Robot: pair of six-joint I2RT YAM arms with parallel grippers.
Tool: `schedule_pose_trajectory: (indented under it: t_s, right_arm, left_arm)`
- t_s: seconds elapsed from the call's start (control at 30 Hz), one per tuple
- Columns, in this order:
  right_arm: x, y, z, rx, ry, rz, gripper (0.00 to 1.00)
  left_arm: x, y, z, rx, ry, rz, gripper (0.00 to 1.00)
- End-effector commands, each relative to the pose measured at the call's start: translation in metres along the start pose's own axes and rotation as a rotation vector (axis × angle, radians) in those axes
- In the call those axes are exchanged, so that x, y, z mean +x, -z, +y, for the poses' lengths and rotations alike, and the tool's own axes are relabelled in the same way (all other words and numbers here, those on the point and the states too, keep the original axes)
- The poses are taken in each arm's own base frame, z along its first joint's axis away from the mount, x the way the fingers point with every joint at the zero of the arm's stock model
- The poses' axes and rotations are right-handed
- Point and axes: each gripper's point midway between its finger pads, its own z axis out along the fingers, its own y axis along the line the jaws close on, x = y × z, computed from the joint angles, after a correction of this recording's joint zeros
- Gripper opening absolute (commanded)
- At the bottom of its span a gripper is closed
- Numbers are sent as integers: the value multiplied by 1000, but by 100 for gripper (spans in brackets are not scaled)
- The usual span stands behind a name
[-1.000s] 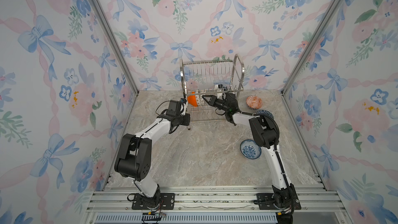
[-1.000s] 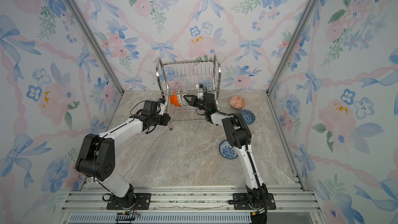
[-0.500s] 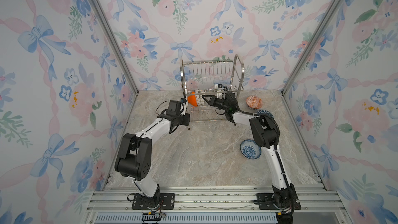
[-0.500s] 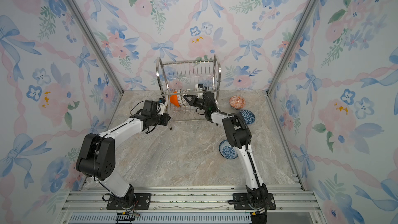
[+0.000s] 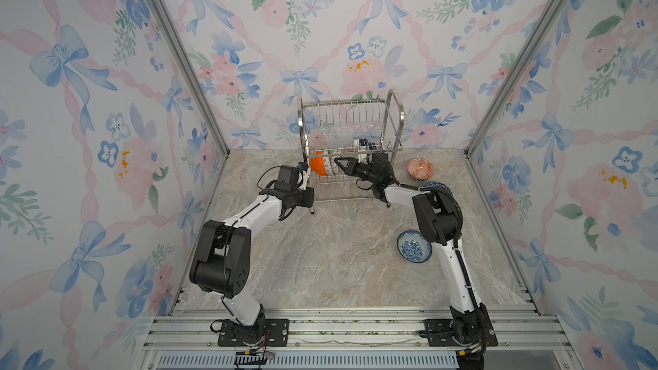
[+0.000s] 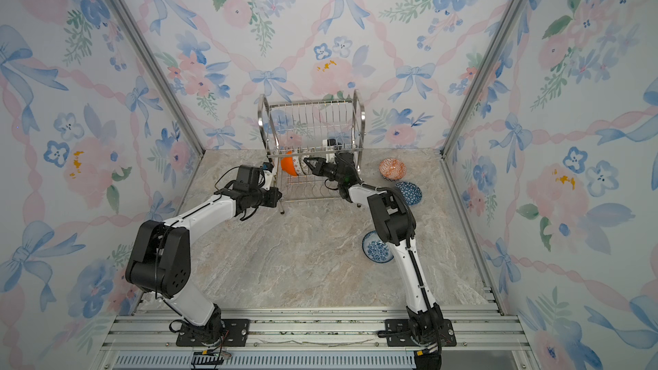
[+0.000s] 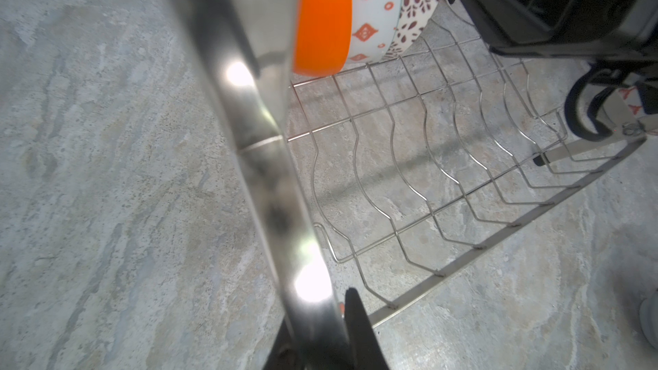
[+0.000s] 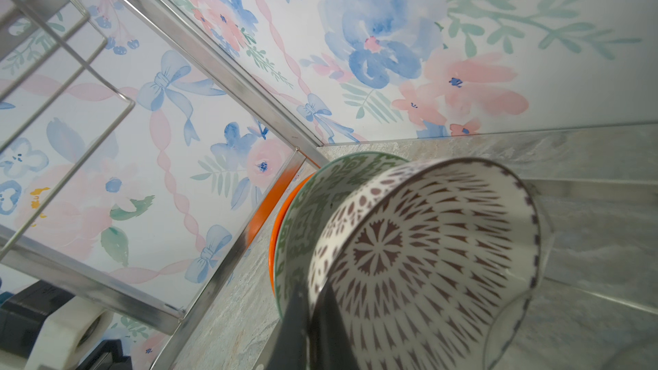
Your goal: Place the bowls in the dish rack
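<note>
The right gripper [image 5: 338, 162] pinches the rim of the lattice bowl [image 8: 427, 261]. This bowl stands on edge in the dish rack [image 5: 350, 126] at frame centre, just beside the green-white bowl [image 8: 313, 186] and the orange bowl [image 5: 317, 167]. The left gripper [image 5: 305, 169] clamps the side post [image 7: 270, 172]. I would seat the bowl between the wires before letting go. The upper shelf [image 5: 327, 153] crowds the wrist. At the right, the red-patterned bowl [image 5: 421, 169], the dark-blue bowl [image 6: 408, 192] and the floral bowl [image 5: 414, 246] lie outside the rack.

White-shelled arms [image 5: 249, 212], black joints [image 5: 220, 261], looping black cables [image 5: 457, 208]

orange bowl [image 7: 320, 16], perhaps maroon-latticed bowl [image 8: 427, 261]
</note>
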Motion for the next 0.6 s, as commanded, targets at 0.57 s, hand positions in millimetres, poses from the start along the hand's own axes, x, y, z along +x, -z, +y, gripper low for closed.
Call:
schedule_pose_trajectory:
  t_s: [0.57]
  right_arm:
    - [-32, 15, 6, 24, -19, -64, 14]
  left_arm:
    - [83, -14, 2, 32, 134, 305, 0]
